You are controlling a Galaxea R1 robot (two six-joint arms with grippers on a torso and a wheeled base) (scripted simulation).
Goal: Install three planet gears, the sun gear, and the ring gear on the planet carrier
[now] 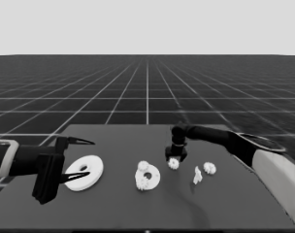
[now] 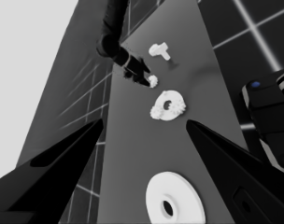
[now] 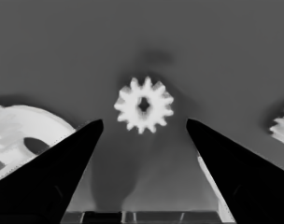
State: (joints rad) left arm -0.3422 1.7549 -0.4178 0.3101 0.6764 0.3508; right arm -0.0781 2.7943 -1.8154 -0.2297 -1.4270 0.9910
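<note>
My right gripper (image 1: 176,156) is out over the middle of the dark table (image 1: 118,204), hanging directly above a small white toothed gear (image 1: 173,163) that sits just right of centre in the head view. In my right wrist view that gear (image 3: 144,105) lies flat on the table between my two black fingers (image 3: 62,163), which are spread wide, with clear gaps on both sides, nothing touching it.

Just left of that gear in the head view is the smaller round white part with the wide centre hole (image 1: 148,177), and it carries two toothed gears already: one on its upper rim (image 1: 143,166), one on its lower left rim (image 1: 142,183). The left wrist view shows the same part (image 2: 168,106) with toothed lumps on its edge.

To the right of my target, a thin white piece (image 1: 197,175) stands on the table, and just beside it, further right, lies another small white gear (image 1: 209,168).

My left gripper (image 1: 78,159) waits at the left edge of the head view, fingers spread apart, with the larger thick white round part (image 1: 84,173) lying on the table beneath them, not gripped. In the left wrist view it (image 2: 175,204) sits at the lower middle between my left fingers (image 2: 62,172).
</note>
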